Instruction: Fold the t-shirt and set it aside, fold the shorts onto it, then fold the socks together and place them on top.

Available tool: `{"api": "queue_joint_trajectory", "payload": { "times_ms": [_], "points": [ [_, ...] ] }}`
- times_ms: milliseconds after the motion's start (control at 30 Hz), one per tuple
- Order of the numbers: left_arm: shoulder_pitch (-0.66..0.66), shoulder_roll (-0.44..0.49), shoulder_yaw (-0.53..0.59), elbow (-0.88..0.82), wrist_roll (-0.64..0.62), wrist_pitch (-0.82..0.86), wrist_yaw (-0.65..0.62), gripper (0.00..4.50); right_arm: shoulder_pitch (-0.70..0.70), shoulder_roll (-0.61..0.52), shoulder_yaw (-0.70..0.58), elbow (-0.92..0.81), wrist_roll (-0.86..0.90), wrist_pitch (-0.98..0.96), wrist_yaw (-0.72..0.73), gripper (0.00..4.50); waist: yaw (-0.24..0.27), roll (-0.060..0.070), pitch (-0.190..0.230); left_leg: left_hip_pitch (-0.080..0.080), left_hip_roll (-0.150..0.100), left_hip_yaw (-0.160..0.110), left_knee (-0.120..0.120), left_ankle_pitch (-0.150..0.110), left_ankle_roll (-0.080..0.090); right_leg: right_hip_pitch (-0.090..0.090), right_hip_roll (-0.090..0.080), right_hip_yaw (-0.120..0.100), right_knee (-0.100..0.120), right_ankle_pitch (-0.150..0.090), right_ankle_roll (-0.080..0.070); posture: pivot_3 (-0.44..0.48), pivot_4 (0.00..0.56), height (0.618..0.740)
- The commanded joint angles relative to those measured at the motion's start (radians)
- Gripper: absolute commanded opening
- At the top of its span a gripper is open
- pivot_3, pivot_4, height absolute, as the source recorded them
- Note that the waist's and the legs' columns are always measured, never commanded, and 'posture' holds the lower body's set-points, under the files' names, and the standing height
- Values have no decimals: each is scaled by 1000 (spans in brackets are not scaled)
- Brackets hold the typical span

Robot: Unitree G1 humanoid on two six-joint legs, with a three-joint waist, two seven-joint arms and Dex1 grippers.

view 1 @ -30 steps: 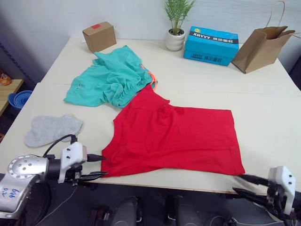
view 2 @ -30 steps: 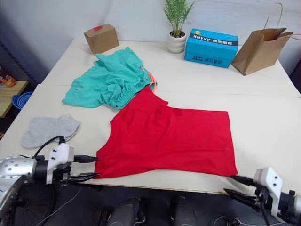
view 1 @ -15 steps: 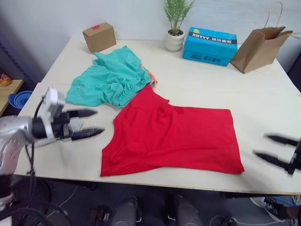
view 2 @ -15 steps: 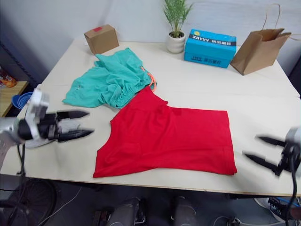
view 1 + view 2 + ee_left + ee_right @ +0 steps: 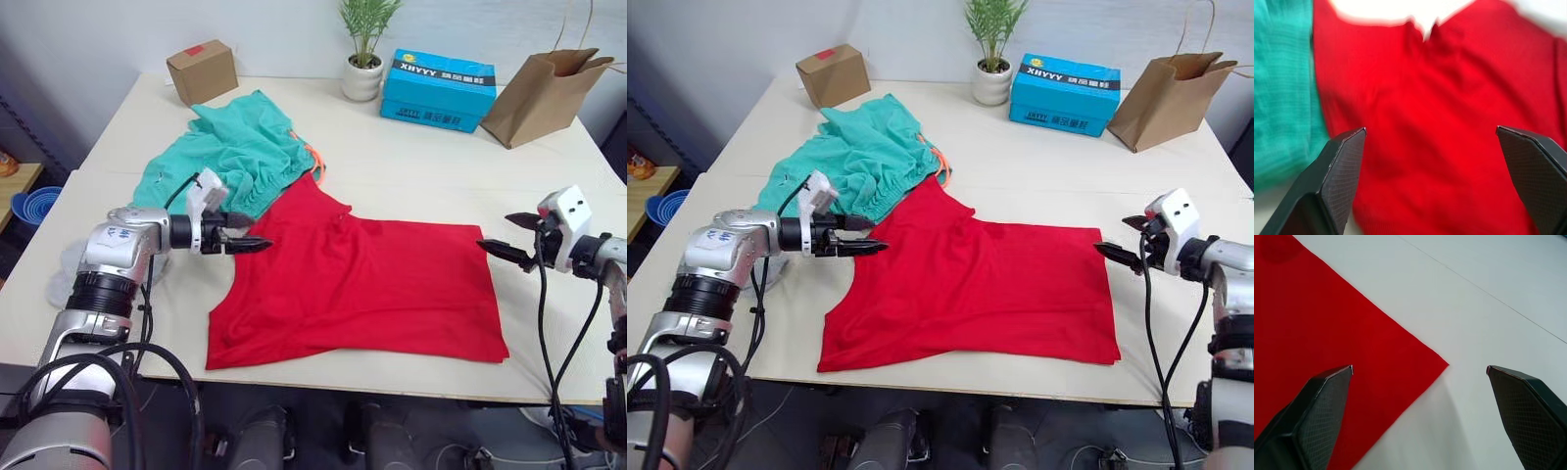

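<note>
The red t-shirt (image 5: 362,289) lies flat across the table's front middle. Behind it on the left the teal shorts (image 5: 235,157) lie crumpled, their orange drawstring at the t-shirt's sleeve. My left gripper (image 5: 253,242) is open, its tips just over the t-shirt's left edge beside the shorts; the left wrist view has red cloth (image 5: 1440,98) between the fingers. My right gripper (image 5: 498,233) is open at the t-shirt's far right corner (image 5: 1442,364), not touching it. The grey socks (image 5: 59,282) lie at the left table edge, mostly hidden behind my left arm.
Along the back of the table stand a cardboard box (image 5: 202,71), a potted plant (image 5: 361,78), a blue carton (image 5: 438,91) and a brown paper bag (image 5: 539,86). Blue bowls (image 5: 20,206) sit on a low stand left of the table.
Both arms have moved forward from near the table's front edge. The left gripper moved right to the t-shirt's left edge; the right gripper moved in to its far right corner.
</note>
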Motion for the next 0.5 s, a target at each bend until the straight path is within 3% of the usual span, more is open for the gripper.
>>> {"api": "queue_joint_trajectory", "payload": {
  "times_ms": [33,167,367,500],
  "points": [
    [-57,2,23,23,24,17,10,4443,-80,-3,15,108,-45,-28,-5,4496,-6,-1,1,0,0,0,1,0,0,0,0,0,0,0,0,0,150,740],
    [-93,3,9,89,60,26,-10,4443,-163,-8,61,217,-108,-1,17,4496,-9,-1,1,0,0,-1,1,0,0,0,-1,0,2,0,0,0,150,740],
    [-183,-81,-4,277,146,11,86,4443,-266,35,78,332,-166,18,-32,4496,-14,-1,1,0,0,-1,1,1,-1,0,-1,0,2,0,0,0,150,740],
    [-208,-123,9,334,156,31,78,4443,-322,88,84,369,-188,48,-42,4496,-23,-1,1,0,0,-1,1,1,-1,0,-1,0,3,0,0,0,150,740]
  ]
}}
